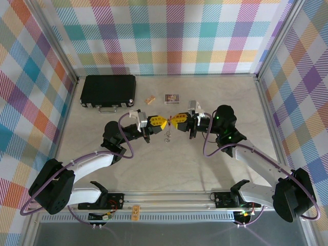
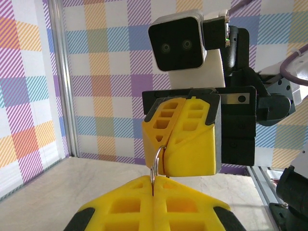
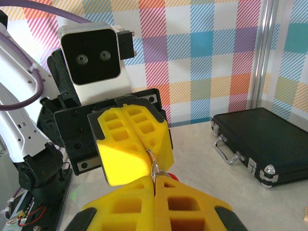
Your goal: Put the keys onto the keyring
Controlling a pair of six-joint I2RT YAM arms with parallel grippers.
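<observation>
Both grippers face each other tip to tip above the middle of the table. The keyring (image 2: 158, 162), a thin grey metal ring, stands on edge between them. My left gripper (image 2: 153, 186) is shut on its near rim, and my right gripper (image 2: 166, 159) is shut on its far rim. From the right wrist, the keyring (image 3: 155, 165) runs from my right gripper (image 3: 155, 182) up into my left gripper (image 3: 147, 152). A small red piece (image 3: 172, 176) peeks out beside the ring; I cannot tell whether it is a key or the ring's sleeve. From above, my left gripper (image 1: 163, 124) and my right gripper (image 1: 172, 122) almost touch, and a thin grey bit (image 1: 165, 136) hangs below them.
A black case (image 1: 108, 91) lies at the back left, also seen as the black case (image 3: 262, 144) with a metal handle. A small tan block (image 1: 149, 100) and a printed card (image 1: 172, 98) lie behind the grippers. Plaid walls enclose the table (image 1: 169, 169).
</observation>
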